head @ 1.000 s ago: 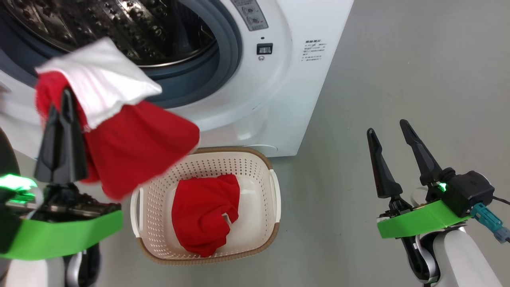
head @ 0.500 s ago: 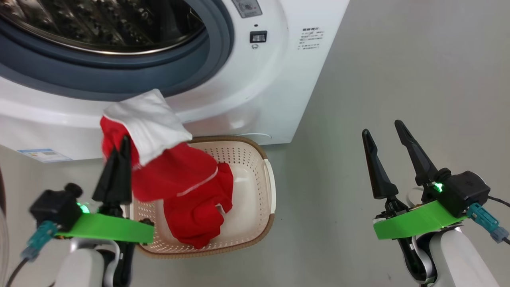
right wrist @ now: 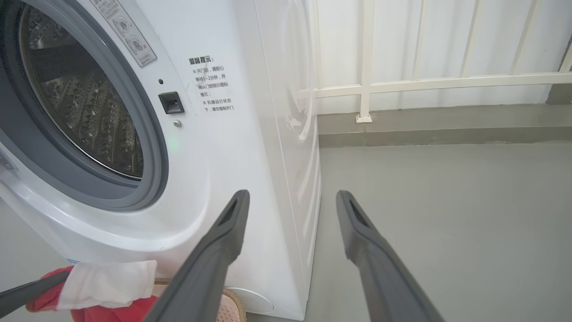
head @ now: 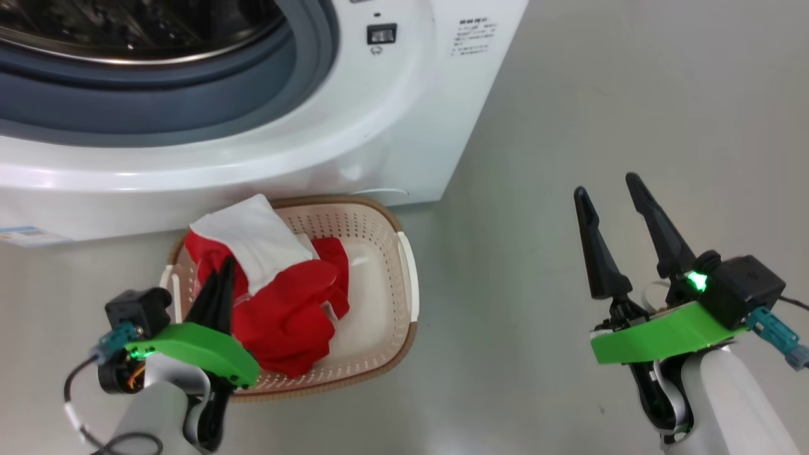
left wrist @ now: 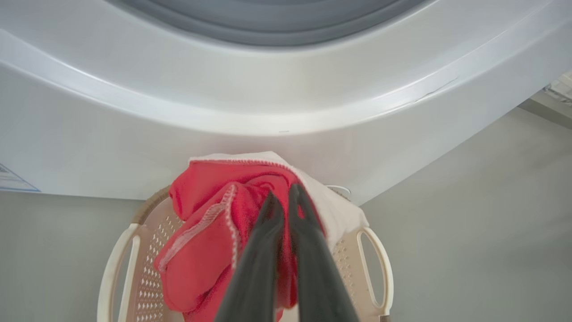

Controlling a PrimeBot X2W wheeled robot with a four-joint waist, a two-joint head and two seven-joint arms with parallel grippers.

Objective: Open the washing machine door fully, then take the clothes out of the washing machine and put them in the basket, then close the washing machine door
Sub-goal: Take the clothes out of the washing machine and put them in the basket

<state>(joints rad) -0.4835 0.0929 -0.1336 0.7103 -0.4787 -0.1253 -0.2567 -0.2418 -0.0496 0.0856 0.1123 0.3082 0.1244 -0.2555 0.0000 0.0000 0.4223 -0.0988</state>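
Unloading step. The left gripper (head: 224, 268), clamped on the red-and-white clothes (head: 278, 309), holds them low over the basket (head: 409, 278) in front of the washing machine (head: 404, 126). The right gripper (head: 607, 186) hangs wide and empty. Next move, as judged: part the jaws, release, withdraw upward; the door closing is not yet done.
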